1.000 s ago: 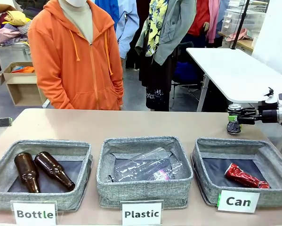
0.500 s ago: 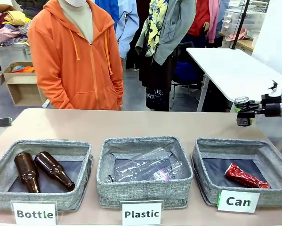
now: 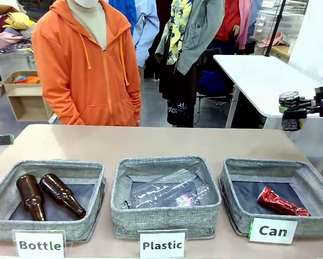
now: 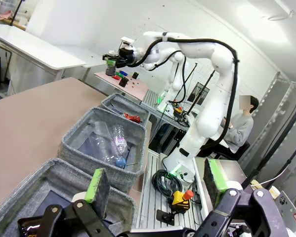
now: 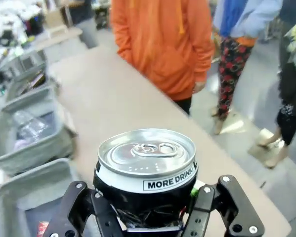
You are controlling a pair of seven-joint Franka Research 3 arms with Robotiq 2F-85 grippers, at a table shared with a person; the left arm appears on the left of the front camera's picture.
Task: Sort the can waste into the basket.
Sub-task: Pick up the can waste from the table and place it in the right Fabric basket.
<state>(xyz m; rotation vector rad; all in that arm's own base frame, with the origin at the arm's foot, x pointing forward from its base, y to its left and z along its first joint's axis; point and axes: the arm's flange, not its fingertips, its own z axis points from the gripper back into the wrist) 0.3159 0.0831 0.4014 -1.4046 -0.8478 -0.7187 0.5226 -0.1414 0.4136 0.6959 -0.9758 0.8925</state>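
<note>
Green-padded fingers [image 5: 199, 197] of the right gripper [image 3: 296, 110] clamp the dark can [image 5: 145, 177], lifted off the table since a second ago, now high behind the Can basket [image 3: 236, 208]; left gripper [image 4: 155, 190] gapes

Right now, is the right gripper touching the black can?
Touching: in the right wrist view the right gripper has its fingers clamped against both sides of the black can.

Right gripper [image 3: 291, 112] clamped aloft (left gripper [image 4: 155, 190] agape).

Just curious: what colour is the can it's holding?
Black with a silver top; clearest in the right wrist view.
</note>
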